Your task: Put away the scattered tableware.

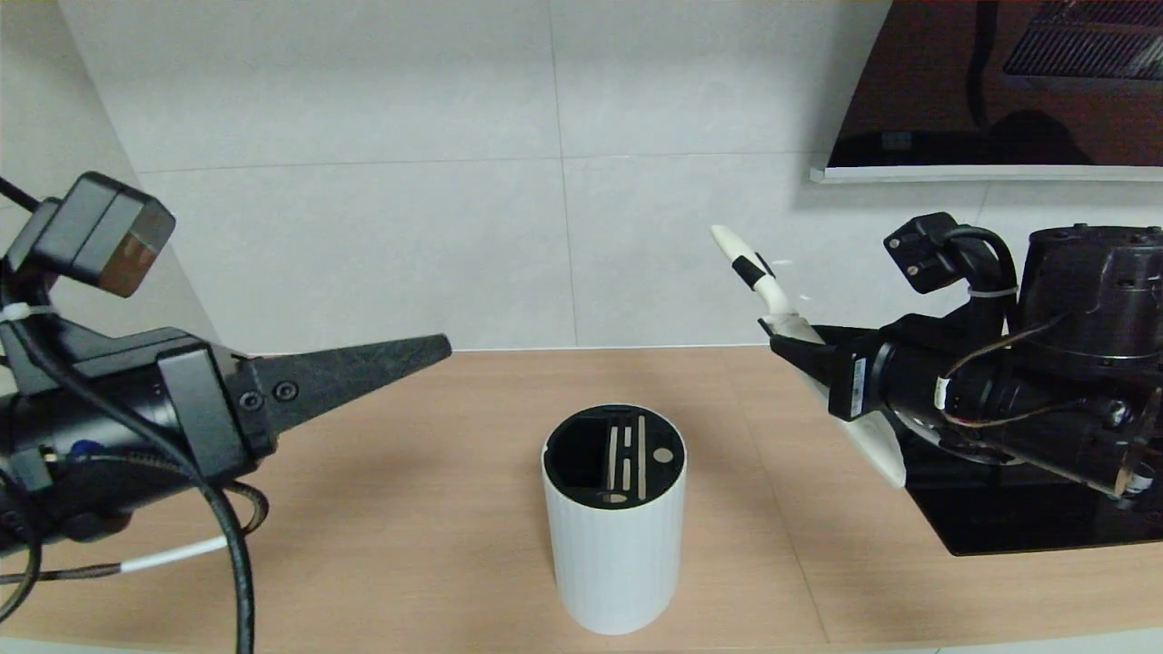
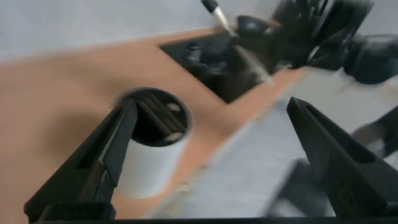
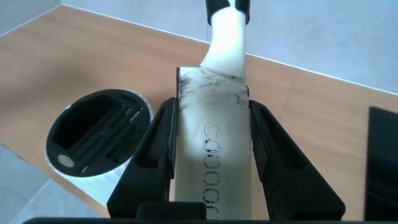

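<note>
Two end effectors flank the holder [image 1: 615, 554], which stands upright on the counter [image 1: 409, 509] between them. Only the right end effector [image 1: 790, 350] carries anything.

In the head view it pinches a white knife [image 1: 763, 277] across the flat of the blade. The knife's long axis runs from the handle at 11 o'clock down to the blade tip at 5 o'clock, with the tip tucked back under the wrist. The holder's slotted black top lies at about 8 o'clock from this end effector, apart from it and lower. The left end effector [image 1: 427, 350] is empty, and the holder sits at about 4 o'clock from it. Both are at a similar remove, but the coming move probably belongs to the left arm. My judgement is that the blade must be swung towards upright, tip down, and lined up with a narrow slot before it is lowered.

In the left wrist view, the left end effector [image 2: 210, 107] is spread wide with nothing between its fingers. The holder [image 2: 146, 171] stands beyond one finger, and the blurred knife [image 2: 214, 11] is far off.

In the right wrist view, the right end effector [image 3: 211, 109] is pressed against both edges of the knife [image 3: 211, 130], whose handle points away from the camera. The holder [image 3: 87, 176] is off to one side and lower, not yet beneath the blade.
</note>
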